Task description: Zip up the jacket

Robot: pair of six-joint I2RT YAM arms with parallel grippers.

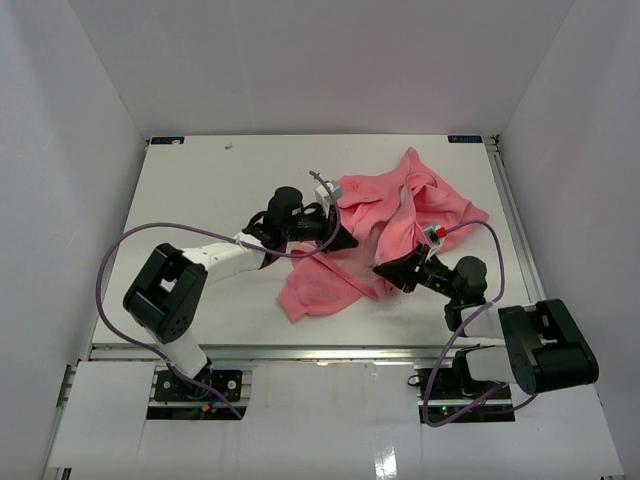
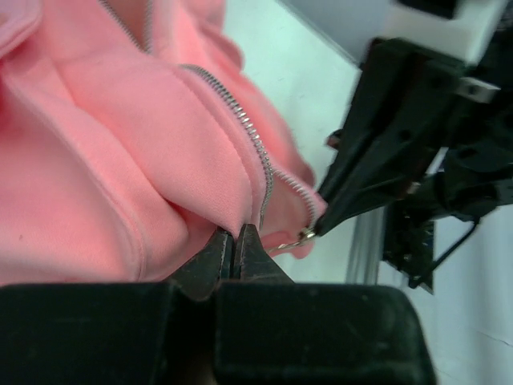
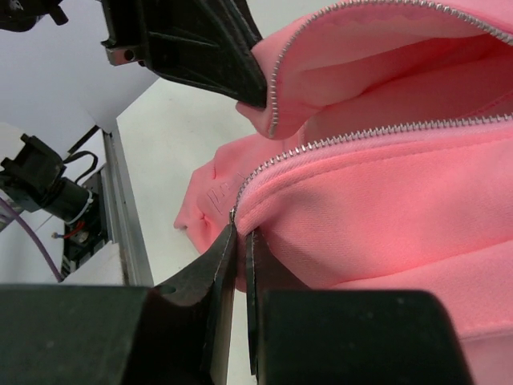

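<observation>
The jacket (image 1: 400,215) is lying crumpled on the right-centre of the desk (image 1: 220,190) with its front hanging open, and both arms are reaching in over its near lower part. Each arm is gripping one side of the open front close to the bottom end. This looks like the setup for lining up the two zipper halves, so that the bottom end can be joined before any pull upward.

The left end effector (image 2: 235,250) is clamping with its jaws pressed together on a thin fold of pink cloth right beside the zipper teeth (image 2: 250,136). The right end effector (image 3: 241,241) is likewise showing only a narrow slit between its jaws. It is pinching the bottom corner of the other front edge, where that side's row of teeth is ending. In the left wrist view its tip is touching a small metal piece (image 2: 304,235) at that corner, though I cannot tell whether this is the slider or the end pin.

The two tips are sitting near each other but apart, and the two rows are not yet meeting. By that, the zipping itself is not yet beginning.
</observation>
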